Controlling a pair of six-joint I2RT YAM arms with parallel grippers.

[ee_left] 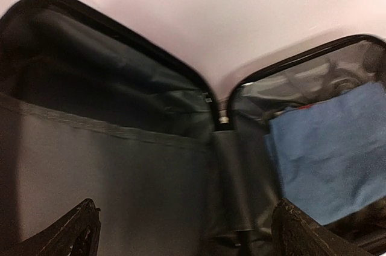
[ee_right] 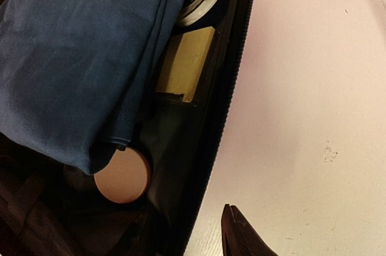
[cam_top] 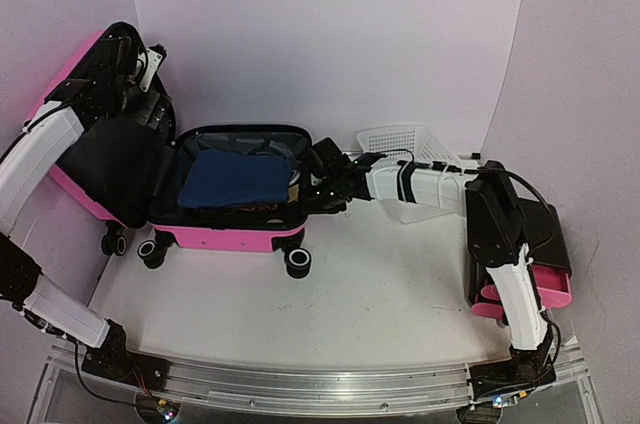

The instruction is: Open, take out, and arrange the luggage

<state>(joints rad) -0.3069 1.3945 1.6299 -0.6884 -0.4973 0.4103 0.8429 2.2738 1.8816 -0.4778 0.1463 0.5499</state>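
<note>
Right gripper at the open suitcase's rim, contents just ahead of it.
The right gripper [cam_top: 322,182] hovers over the near end wall of the hot-pink suitcase [cam_top: 230,236]; it is partly open. Just beyond lie a yellow box [ee_right: 184,63], a round copper-coloured cap [ee_right: 122,176] and a folded blue cloth [ee_right: 78,57], the case stretching lengthwise away from it. The left gripper [ee_left: 187,229], spread wide, faces the raised lid [cam_top: 110,159], farther from the contents.

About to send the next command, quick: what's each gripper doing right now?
Left gripper: open, empty, facing the lining of the luggage.
Right gripper: partly open, beside the luggage's rim.
</note>
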